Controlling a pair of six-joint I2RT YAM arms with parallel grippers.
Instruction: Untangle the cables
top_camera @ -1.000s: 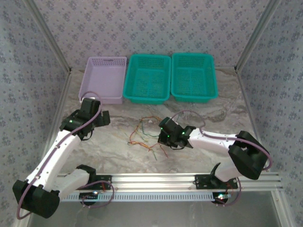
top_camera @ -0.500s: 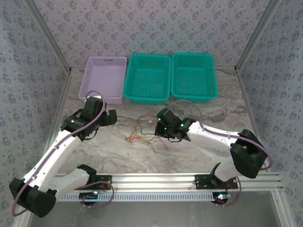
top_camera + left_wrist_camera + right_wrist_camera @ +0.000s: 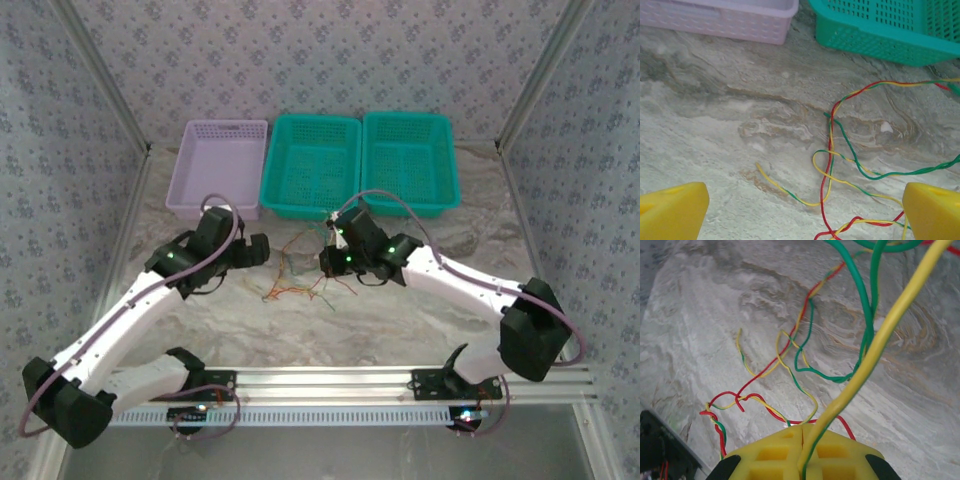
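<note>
The cables [image 3: 298,274] lie as a loose tangle of thin red, green and yellow-green wires on the marble table, between the two grippers. My right gripper [image 3: 326,262] is at the tangle's right side, lifted a little. In the right wrist view it [image 3: 802,450] is shut on a yellow-green cable [image 3: 875,350] that rises taut from the jaws, with a green cable [image 3: 860,285] hanging beside it and a red cable [image 3: 765,372] on the table below. My left gripper [image 3: 263,250] stands open just left of the tangle. Between its yellow fingertips [image 3: 671,212] lie red [image 3: 830,150] and green [image 3: 860,167] strands.
A lilac basket [image 3: 190,200] and two teal baskets [image 3: 310,208] [image 3: 410,205] stand in a row at the back, just beyond the tangle. The teal basket's wall [image 3: 875,42] is close behind the wires. An aluminium rail [image 3: 330,380] runs along the near edge.
The right gripper has moved away from the near edge and slightly left, dragging the tangle toward the baskets. The left gripper has moved right, up to the tangle, staying open.
</note>
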